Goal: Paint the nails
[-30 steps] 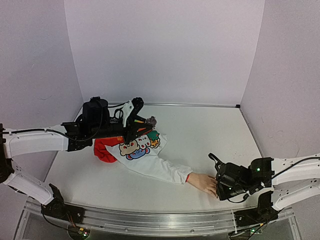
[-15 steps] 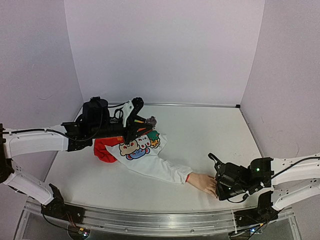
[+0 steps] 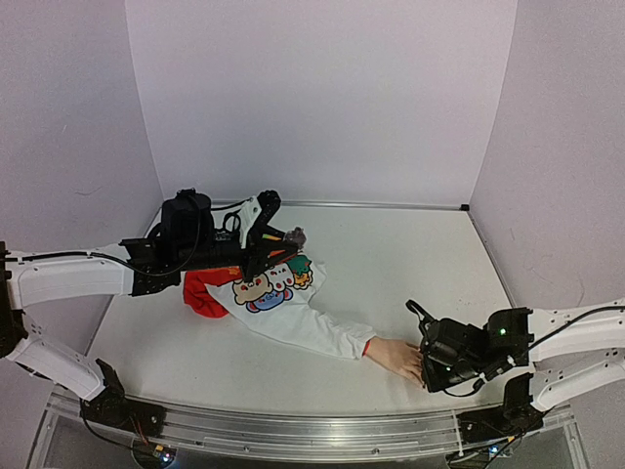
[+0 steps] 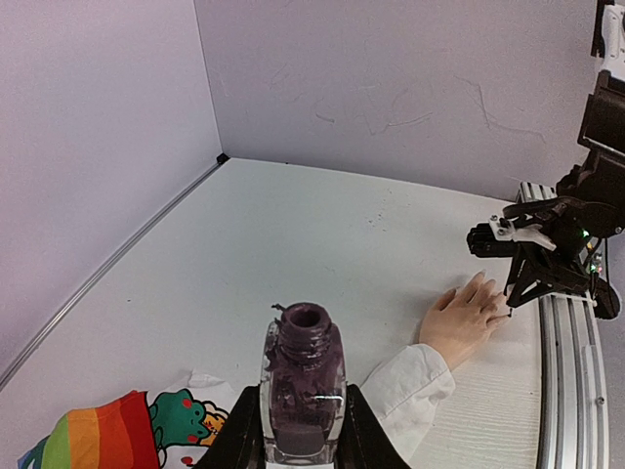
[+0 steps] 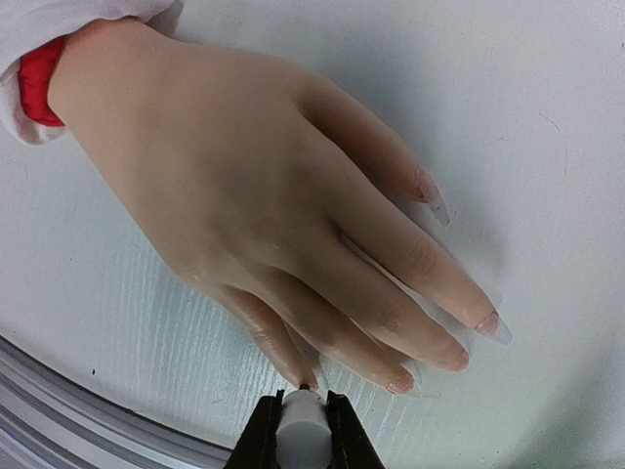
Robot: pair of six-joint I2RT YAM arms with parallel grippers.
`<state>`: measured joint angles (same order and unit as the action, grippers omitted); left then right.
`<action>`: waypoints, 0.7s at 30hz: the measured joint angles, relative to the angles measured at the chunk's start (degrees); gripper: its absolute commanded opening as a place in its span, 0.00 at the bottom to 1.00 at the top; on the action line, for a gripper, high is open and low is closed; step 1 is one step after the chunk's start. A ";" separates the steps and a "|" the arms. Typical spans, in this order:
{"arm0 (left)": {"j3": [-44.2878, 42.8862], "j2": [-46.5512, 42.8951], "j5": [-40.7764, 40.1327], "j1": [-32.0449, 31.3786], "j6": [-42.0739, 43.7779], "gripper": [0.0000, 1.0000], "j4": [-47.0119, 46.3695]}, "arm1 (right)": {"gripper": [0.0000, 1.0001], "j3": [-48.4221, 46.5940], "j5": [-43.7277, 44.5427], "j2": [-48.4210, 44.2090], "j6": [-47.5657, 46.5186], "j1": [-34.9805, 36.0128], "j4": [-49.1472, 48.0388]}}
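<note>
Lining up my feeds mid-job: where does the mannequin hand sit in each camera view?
Top external: mannequin hand low, right of centre, beside the right gripper.
Left wrist: right of centre, beyond the open polish bottle.
Right wrist: fills the frame, fingers pointing lower right, white cap at the bottom edge.
Shared landmark: the sleeve cuff at its wrist.

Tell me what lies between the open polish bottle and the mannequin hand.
The white sleeve, stretching from beside the bottle to the wrist of the hand; the left wrist view shows it.
</note>
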<state>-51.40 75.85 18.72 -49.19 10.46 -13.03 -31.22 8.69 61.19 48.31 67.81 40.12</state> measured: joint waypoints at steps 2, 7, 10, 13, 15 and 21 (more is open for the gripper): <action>0.00 0.00 0.00 0.00 0.00 0.00 0.02 | 0.00 0.00 0.02 0.43 0.00 0.00 0.02; 0.00 0.00 0.02 0.00 0.00 0.00 0.04 | 0.00 0.00 0.07 0.75 0.00 0.00 0.09; 0.00 0.00 0.02 0.00 0.00 0.00 0.04 | 0.00 -0.02 0.11 0.75 0.00 0.00 0.14; 0.00 0.00 0.02 0.00 0.00 0.00 0.02 | 0.00 -0.11 0.26 0.95 0.00 0.00 0.24; 0.00 0.00 0.02 0.00 0.00 0.00 0.03 | 0.00 -0.24 0.28 1.22 0.00 0.00 0.25; 0.00 0.00 0.02 0.00 0.00 0.00 0.06 | 0.00 -0.28 0.28 1.67 -0.02 0.00 0.23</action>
<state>-51.40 75.85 18.74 -49.19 10.46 -12.97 -31.51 8.97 62.85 48.29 67.81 40.36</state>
